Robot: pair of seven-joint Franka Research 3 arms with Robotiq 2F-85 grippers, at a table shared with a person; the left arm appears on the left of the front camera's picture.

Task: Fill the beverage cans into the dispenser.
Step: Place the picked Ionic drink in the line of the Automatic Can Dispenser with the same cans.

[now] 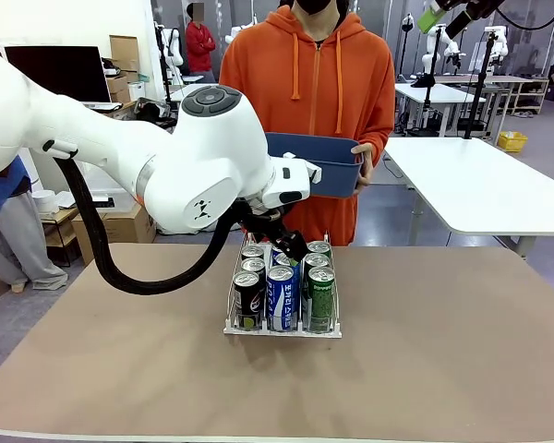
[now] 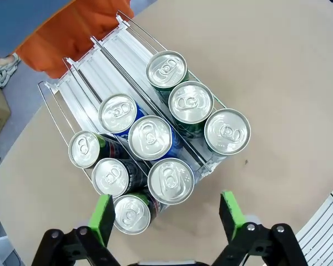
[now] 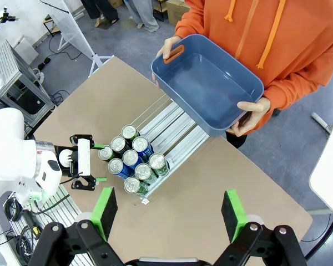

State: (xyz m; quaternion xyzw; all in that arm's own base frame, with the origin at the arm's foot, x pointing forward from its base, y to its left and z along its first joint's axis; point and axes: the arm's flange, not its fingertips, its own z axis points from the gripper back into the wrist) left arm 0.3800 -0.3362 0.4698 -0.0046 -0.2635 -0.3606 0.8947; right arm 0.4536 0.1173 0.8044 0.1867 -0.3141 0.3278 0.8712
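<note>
Hovering above the dispenser (image 2: pixel 83 69) with fingers apart and empty, the left tool (image 2: pixel 165 213) faces smooth, rigid beverage cans (image 2: pixel 150 137); grip around mid-body.

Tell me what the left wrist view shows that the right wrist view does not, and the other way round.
Left wrist view: a close look straight down at nine silver can tops, three in each lane, with the open left gripper hanging above the rack's near end.

Right wrist view: the person's hands holding an empty blue tub over the far edge of the table, the left arm from the side, and the open right gripper high above.

Both show: the dispenser with the beverage cans grouped at one end, and the orange hoodie.
</note>
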